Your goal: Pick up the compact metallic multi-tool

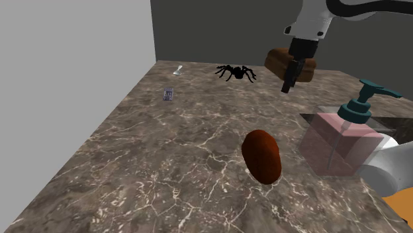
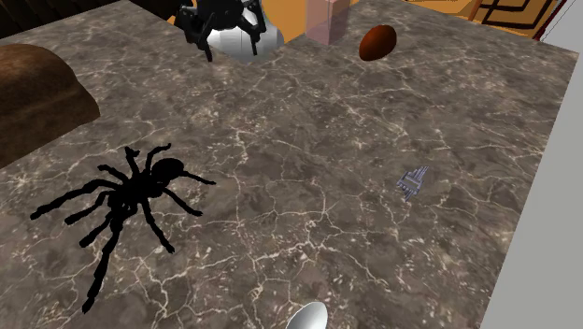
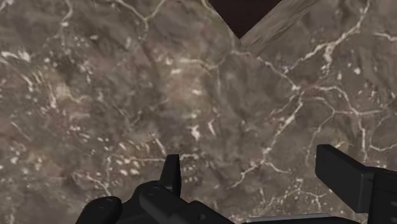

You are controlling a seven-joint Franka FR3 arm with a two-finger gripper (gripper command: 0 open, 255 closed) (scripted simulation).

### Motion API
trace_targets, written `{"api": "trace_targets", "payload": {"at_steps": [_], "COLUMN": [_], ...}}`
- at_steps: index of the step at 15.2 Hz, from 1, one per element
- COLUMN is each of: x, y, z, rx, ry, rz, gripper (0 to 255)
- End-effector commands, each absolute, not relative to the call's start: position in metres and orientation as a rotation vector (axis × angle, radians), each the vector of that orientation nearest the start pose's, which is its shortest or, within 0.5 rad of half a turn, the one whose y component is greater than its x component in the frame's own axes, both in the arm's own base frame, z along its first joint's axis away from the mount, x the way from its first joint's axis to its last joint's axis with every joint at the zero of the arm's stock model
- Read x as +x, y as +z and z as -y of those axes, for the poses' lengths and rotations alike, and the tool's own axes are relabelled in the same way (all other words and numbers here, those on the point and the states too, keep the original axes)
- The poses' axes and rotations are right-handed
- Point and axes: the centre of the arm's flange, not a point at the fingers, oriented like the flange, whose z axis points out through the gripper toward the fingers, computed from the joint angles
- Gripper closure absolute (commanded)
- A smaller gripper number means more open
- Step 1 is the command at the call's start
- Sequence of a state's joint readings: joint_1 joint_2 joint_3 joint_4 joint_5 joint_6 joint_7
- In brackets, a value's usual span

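The multi-tool (image 1: 169, 95) is a small grey metallic piece lying flat on the marble counter (image 1: 165, 165), toward the shoulder view's left edge. It also appears in the second exterior view as the multi-tool (image 2: 413, 180), alone on bare marble. My black gripper (image 1: 288, 81) hangs high over the far right of the counter, in front of a brown loaf (image 1: 290, 61) and far from the tool. In the wrist view the gripper (image 3: 251, 167) is open, its fingers (image 3: 170, 170) well apart with only marble below. The gripper (image 2: 221, 35) also appears at the top of the second exterior view.
A black toy spider (image 1: 235, 71) sits near the back wall, between the tool and the loaf. A reddish-brown oval object (image 1: 261, 155) and a pink soap dispenser (image 1: 341, 140) stand nearer the stand. A small silver object (image 1: 177, 69) lies by the wall. A dark recess (image 1: 319, 119) cuts into the counter.
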State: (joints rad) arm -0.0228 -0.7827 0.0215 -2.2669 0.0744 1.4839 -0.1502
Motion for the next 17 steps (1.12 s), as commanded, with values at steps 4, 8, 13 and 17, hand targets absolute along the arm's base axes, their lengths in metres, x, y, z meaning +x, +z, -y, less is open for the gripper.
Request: {"api": "trace_targets", "payload": {"at_steps": [4,8,13,17], "x": [0.335,0.381,0.434,0.473], "y": [0.623,0.621,0.620,0.618], "z": [-0.028,-0.055,-0.095,-0.131], "rx": [-3.067,-3.051,-3.021,-2.988], "ry": [-0.008,-0.010,-0.013,-0.015], "rz": [0.345,0.498,0.688,0.839], "gripper": [0,0,0,0]}}
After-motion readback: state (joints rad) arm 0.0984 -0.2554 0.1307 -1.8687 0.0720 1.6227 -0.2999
